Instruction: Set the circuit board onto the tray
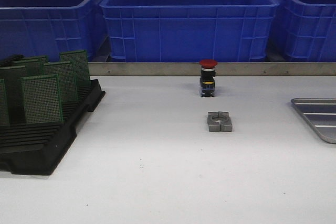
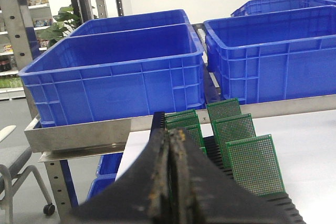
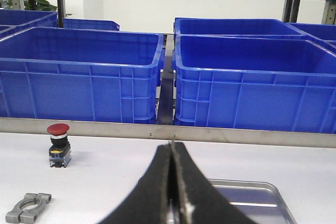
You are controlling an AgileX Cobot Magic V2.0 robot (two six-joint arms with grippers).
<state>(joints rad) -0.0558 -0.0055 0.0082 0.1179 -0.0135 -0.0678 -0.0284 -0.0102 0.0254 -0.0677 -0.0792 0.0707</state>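
Several green perforated circuit boards (image 1: 41,99) stand upright in a black slotted rack (image 1: 47,145) at the left of the table. The silver-grey metal tray (image 1: 320,119) lies at the table's right edge, partly cut off. Neither gripper shows in the front view. In the left wrist view my left gripper (image 2: 172,135) is shut with its fingers pressed together, just in front of the boards (image 2: 255,163) in the rack (image 2: 281,203). In the right wrist view my right gripper (image 3: 172,146) is shut and empty, over the near left part of the tray (image 3: 257,195).
A red-capped push button (image 1: 208,77) stands mid-table near the back rail, with a grey metal clamp block (image 1: 219,121) in front of it. Large blue plastic bins (image 1: 189,22) line the shelf behind the table. The button (image 3: 58,144) and clamp (image 3: 27,207) also show in the right wrist view.
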